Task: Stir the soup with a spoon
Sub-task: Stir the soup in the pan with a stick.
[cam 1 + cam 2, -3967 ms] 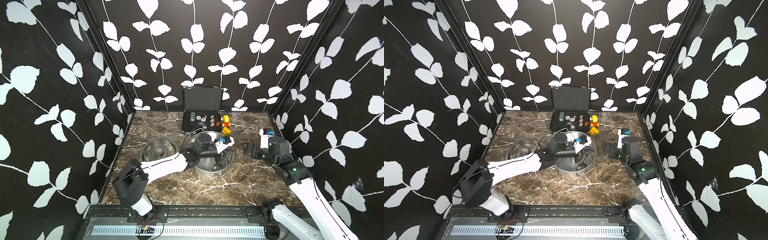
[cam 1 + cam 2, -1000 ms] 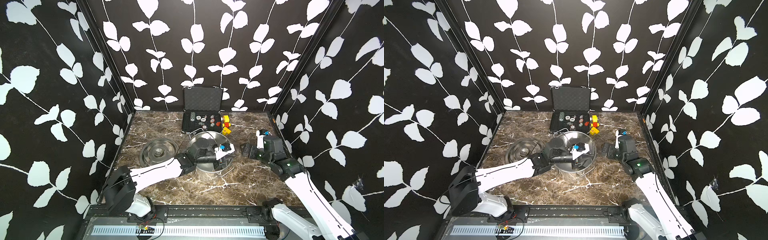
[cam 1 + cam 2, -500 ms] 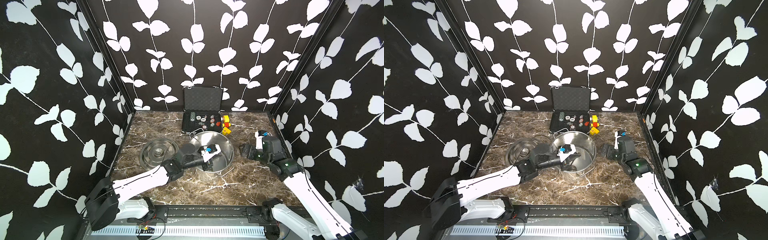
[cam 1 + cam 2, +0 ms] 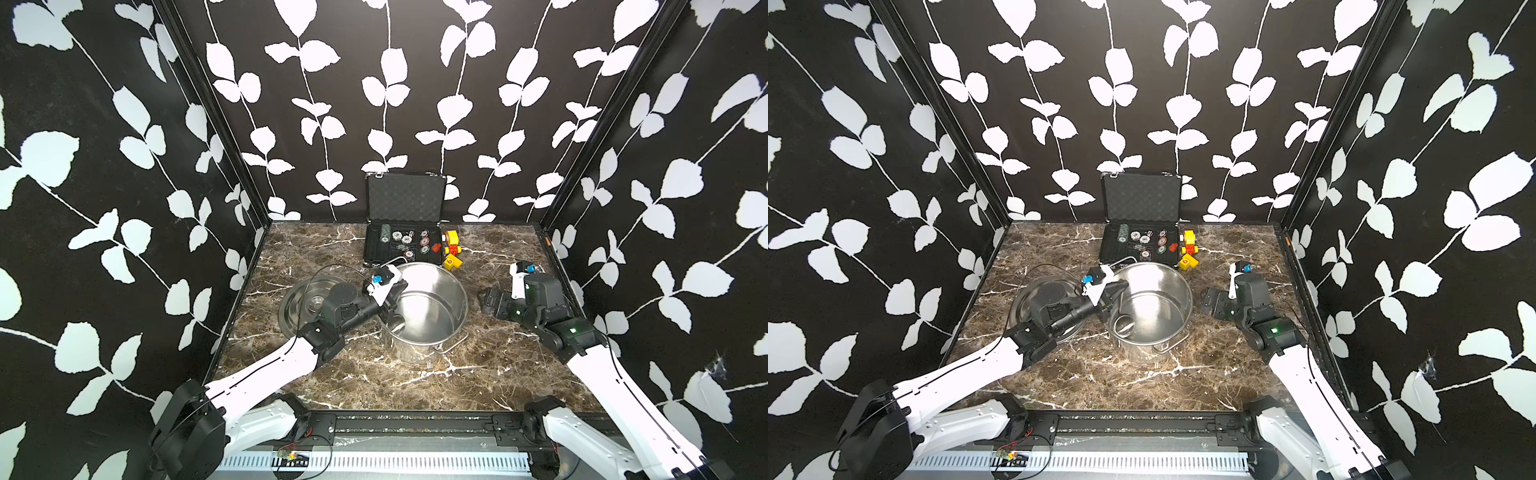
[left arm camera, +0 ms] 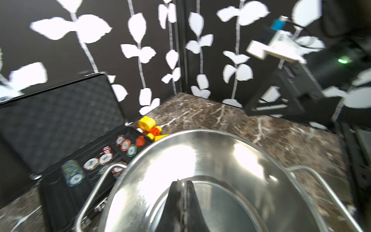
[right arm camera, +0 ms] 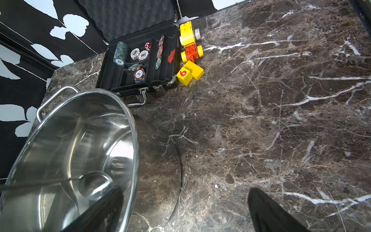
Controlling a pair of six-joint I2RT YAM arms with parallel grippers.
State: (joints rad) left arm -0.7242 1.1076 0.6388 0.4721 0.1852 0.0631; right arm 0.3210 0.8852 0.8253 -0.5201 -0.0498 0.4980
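Surface (image 4: 415,382): marble. The pot sits roughly mid-surface and an open case (image 4: 405,199) of chips stands at the back edge.

Pot (image 4: 446,286): steel and upright. It looks dry inside, no soup visible. Its lid (image 4: 299,295) lies flat just beside it, toward the surface's left edge, partly under the left arm.

Right hand (image 4: 487,301): fingers wide apart, holding nothing. It's near the pot's right side and looks apart from it in both top views.

Left hand (image 5: 181,181): over the pot's left rim, fingers pinched tight on the spoon's thin handle.

Spoon (image 6: 94,185): inside the pot, bowl low near the left wall. Can't tell if it touches the pot floor.

My read is that the stir step is in hand, with the spoon already in the pot and gripped. The next move calls for sweeping the spoon bowl round the pot floor with the handle kept clear of the rim. The handle is thin and may twist in the grip. An empty pot is light and may slide, so the right hand could steady it.
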